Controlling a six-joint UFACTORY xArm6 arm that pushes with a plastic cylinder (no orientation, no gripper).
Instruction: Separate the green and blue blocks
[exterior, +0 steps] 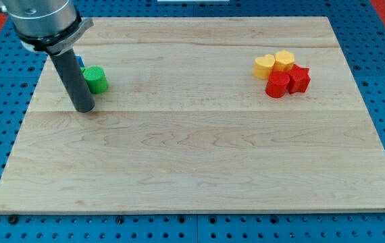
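Here, my tip (84, 108) is set on the wooden board (199, 169) near the view's upper left, just below and to the left of the green cylinder block (96, 79), close beside it; whether they touch cannot be told. A sliver of a blue block (80, 61) is seen behind the rod, mostly hidden, just left of the green one. No claw is carried; the arm ends in a plain rod. Well apart, at the view's upper right, two yellow blocks (274, 63) and two red blocks (288, 82) are clustered, touching one another.
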